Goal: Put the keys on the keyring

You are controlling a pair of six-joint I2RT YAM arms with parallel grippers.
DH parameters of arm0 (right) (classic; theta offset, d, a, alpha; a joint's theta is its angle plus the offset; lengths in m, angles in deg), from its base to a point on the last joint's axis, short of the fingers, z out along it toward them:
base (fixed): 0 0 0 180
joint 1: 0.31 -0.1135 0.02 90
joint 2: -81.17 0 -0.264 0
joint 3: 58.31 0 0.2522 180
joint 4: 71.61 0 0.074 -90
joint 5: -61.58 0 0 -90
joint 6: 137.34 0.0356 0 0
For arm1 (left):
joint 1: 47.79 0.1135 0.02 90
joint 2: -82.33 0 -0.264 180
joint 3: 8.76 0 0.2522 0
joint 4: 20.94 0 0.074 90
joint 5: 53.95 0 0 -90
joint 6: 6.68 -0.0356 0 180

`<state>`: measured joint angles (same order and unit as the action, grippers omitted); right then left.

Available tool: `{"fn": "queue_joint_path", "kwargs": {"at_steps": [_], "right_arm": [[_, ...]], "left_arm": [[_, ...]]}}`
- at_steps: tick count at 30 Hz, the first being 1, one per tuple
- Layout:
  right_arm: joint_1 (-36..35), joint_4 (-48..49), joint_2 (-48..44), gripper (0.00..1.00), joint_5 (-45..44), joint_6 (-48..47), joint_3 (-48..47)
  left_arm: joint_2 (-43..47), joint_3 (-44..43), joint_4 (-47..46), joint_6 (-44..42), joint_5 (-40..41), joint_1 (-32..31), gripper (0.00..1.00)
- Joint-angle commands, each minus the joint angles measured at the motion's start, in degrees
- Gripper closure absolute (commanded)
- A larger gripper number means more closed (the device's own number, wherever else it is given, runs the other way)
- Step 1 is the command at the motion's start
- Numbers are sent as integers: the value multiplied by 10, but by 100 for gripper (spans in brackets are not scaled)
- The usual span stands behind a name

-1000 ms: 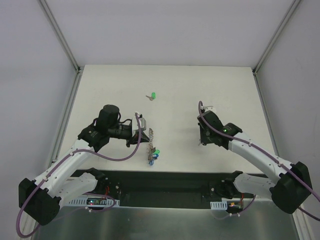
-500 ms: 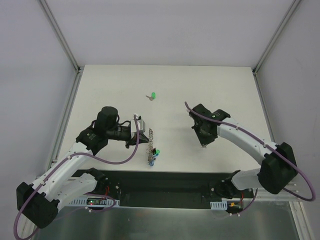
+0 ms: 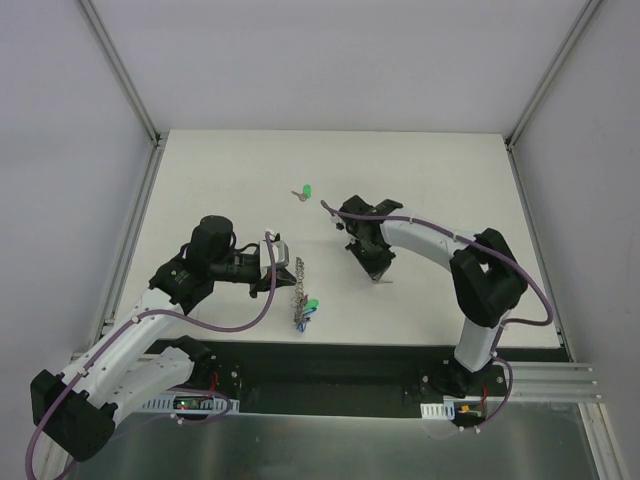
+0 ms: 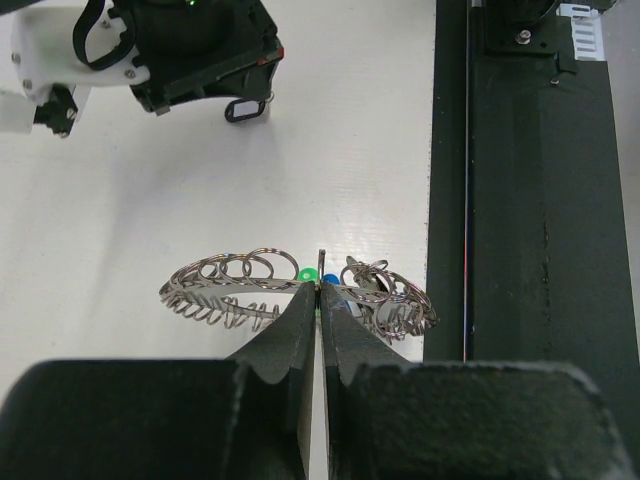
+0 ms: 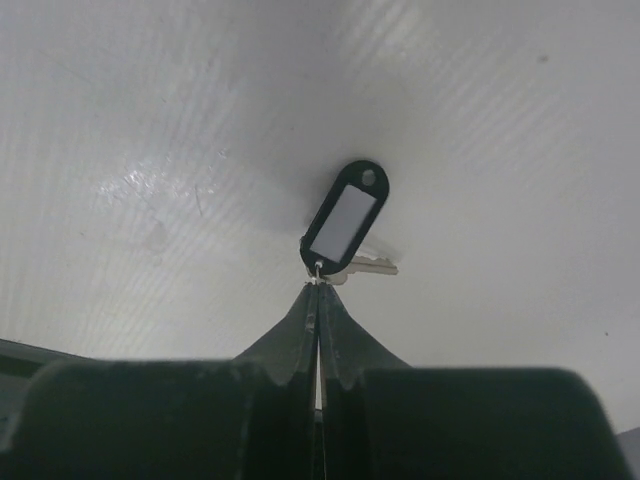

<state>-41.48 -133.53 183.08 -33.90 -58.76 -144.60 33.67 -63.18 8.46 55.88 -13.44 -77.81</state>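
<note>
My left gripper [image 3: 276, 268] is shut on the rim of the grey keyring [image 3: 298, 287] and holds it on edge over the table. In the left wrist view the keyring [image 4: 230, 285] shows its wire loops on both sides of my shut gripper [image 4: 318, 292]. A green key [image 4: 307, 272] and a blue key [image 4: 331, 281] hang on it. My right gripper [image 3: 379, 272] is shut on the small ring of the black key [image 5: 345, 220], which hangs from my shut gripper [image 5: 318, 288] just above the table, right of the keyring. Another green key [image 3: 305, 191] lies loose farther back.
The black base rail [image 3: 340, 365] runs along the table's near edge, close to the keyring. White walls with metal frame posts [image 3: 120, 80] enclose the table on three sides. The right arm [image 4: 190, 45] shows beyond the keyring in the left wrist view.
My right arm has swung left across the table with the black key, ending much closer to the keyring. My left gripper and the keyring have barely shifted.
</note>
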Motion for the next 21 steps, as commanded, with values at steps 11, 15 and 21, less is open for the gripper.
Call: {"fn": "queue_joint_path", "kwargs": {"at_steps": [11, 15, 21], "right_arm": [[-36, 18, 97, 99, 11, -45, -99], [-45, 31, 103, 98, 14, -52, -103], [-57, 24, 122, 91, 3, -61, -122]], "left_arm": [[16, -3, -25, -1, -10, -4, 100], [16, -3, -25, -2, -10, -4, 100], [16, -2, -25, -2, -10, -4, 100]]}}
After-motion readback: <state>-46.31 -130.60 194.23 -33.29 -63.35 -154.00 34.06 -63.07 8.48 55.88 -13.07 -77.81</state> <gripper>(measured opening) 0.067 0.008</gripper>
